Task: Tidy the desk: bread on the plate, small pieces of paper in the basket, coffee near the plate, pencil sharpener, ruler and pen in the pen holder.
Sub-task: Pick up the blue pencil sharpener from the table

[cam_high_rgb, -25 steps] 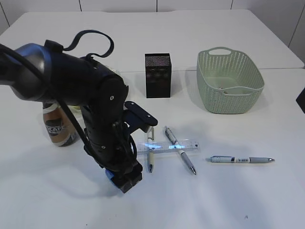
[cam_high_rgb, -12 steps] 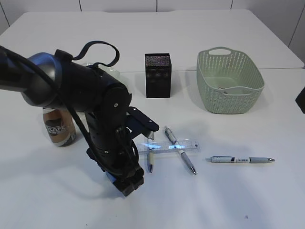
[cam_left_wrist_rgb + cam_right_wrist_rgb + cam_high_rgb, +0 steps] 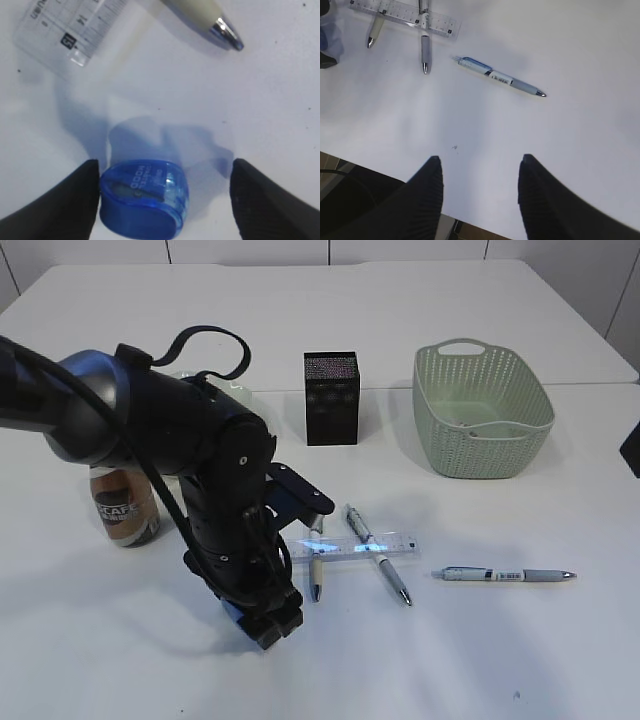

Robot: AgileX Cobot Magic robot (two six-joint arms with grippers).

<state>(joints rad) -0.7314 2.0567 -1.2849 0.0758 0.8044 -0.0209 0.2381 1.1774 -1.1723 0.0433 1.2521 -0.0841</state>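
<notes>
Three pens [image 3: 507,575], one ruler [image 3: 358,546]
</notes>
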